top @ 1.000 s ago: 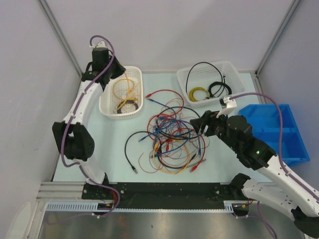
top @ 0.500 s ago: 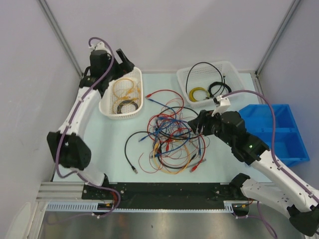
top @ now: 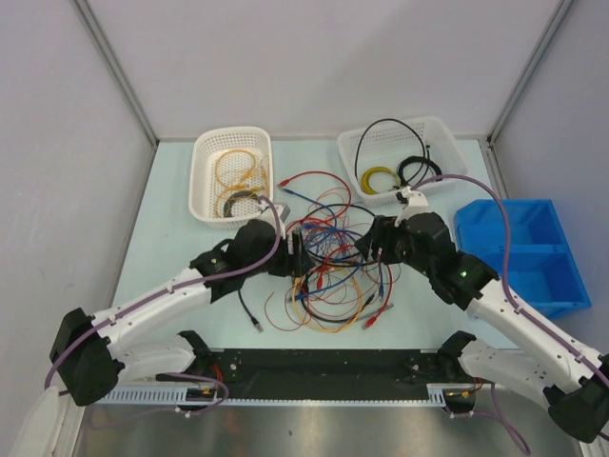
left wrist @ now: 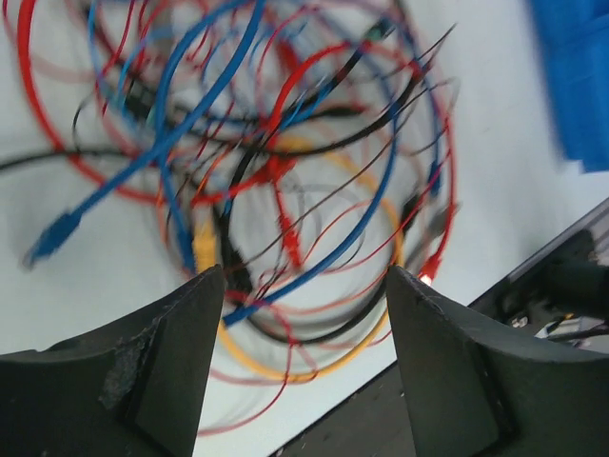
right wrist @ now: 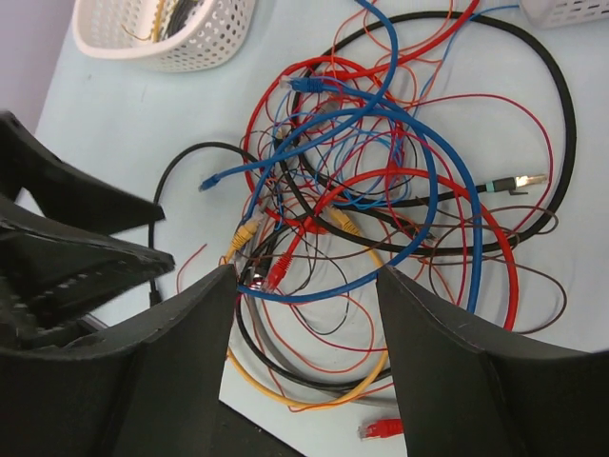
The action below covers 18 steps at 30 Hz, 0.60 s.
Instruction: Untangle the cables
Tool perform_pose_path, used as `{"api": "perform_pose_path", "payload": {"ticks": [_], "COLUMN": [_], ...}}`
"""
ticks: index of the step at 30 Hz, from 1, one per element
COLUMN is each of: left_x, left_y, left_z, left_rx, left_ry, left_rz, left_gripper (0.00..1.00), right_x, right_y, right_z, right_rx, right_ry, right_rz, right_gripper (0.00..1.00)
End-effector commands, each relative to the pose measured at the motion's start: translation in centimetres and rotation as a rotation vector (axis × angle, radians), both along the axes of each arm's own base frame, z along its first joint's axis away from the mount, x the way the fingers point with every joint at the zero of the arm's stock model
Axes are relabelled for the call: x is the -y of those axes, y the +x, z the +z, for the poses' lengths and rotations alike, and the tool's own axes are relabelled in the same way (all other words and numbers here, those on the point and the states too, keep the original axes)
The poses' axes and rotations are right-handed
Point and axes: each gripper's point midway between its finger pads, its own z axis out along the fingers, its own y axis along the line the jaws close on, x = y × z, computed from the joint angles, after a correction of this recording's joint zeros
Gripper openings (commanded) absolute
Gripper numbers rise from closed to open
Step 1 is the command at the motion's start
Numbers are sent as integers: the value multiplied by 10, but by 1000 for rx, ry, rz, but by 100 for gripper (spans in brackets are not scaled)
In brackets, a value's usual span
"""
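Observation:
The cables (top: 331,274) lie in a tangle of red, blue, yellow and black wires at the table's middle. My left gripper (top: 294,255) hangs at the tangle's left edge, jaws open. The left wrist view is blurred and shows the left gripper (left wrist: 304,284) above a blue cable (left wrist: 171,133) and a yellow loop (left wrist: 285,371), nothing between its fingers. My right gripper (top: 367,246) hovers over the tangle's right side, open too. In the right wrist view the right gripper (right wrist: 306,286) frames red, blue and yellow strands (right wrist: 428,171) lying below it, gripping none. The left gripper's fingers (right wrist: 86,257) show at that view's left.
A white basket (top: 200,190) at the back left holds coiled yellow and black cables. Another white basket (top: 447,129) at the back right holds black and yellow coils. A blue bin (top: 561,276) stands at the right. One black cable (top: 245,305) trails left of the tangle.
The left arm has swung from over the back-left basket down to the tangle's left edge, and its gripper has opened. The right gripper has lowered toward the tangle.

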Motion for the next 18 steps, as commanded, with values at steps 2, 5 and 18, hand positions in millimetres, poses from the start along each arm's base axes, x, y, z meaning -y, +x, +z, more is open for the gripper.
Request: {"api": "perform_pose_path", "payload": {"ticks": [2,5,18], "left_x": [-20,-17,-10], "left_y": [-20,-37,-52], "left_z": [-24,-48,-116], "left_rx": [-62,-144,-295], "left_ry": [-38,-66,49], "left_rz": [78,58,-8], "left_gripper": [72,72,64], "right_x": [6,5,4], "right_y": [-2,-6,-17], "right_z": [16,10,0], "right_rx": [29,5,-7], "right_ry": [46,46,23], "right_rz": [-39,-42,-64], "right_gripper": [66,65,64]}}
